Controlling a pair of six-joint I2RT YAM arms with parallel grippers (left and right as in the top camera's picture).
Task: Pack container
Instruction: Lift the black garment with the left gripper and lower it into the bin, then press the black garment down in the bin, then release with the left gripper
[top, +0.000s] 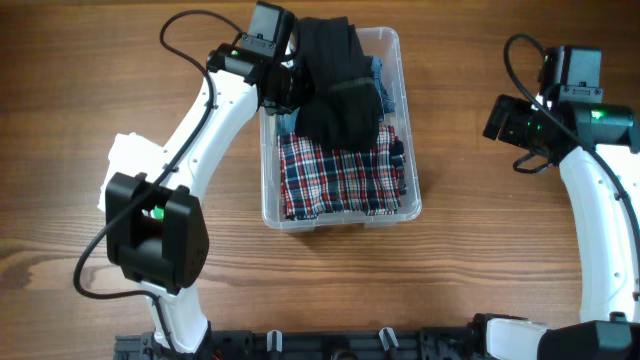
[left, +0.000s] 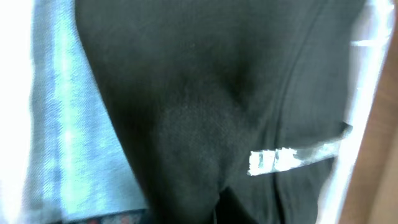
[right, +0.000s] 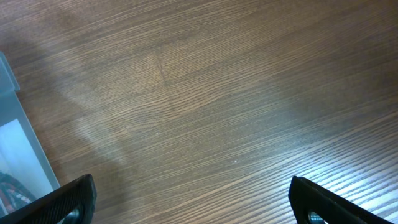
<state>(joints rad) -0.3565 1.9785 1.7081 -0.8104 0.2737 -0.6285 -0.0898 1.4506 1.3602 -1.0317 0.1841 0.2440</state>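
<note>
L end effector (top: 291, 86) behind cloth (top: 337, 102)

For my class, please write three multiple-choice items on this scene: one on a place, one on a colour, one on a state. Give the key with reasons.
1. Where in the container does the plaid cloth lie?
A the far end
B the end nearer the arm bases
C the middle, rolled into a ball

2. The topmost garment at the far end is:
A yellow
B white
C black

3. The right tool is:
A open and empty
B shut on a cloth
C shut on the rim

Key:
1 B, the overhead view shows plaid against the near wall.
2 C, it is black with a pale, shiny strip.
3 A, its fingers stand wide apart over bare table.
</note>
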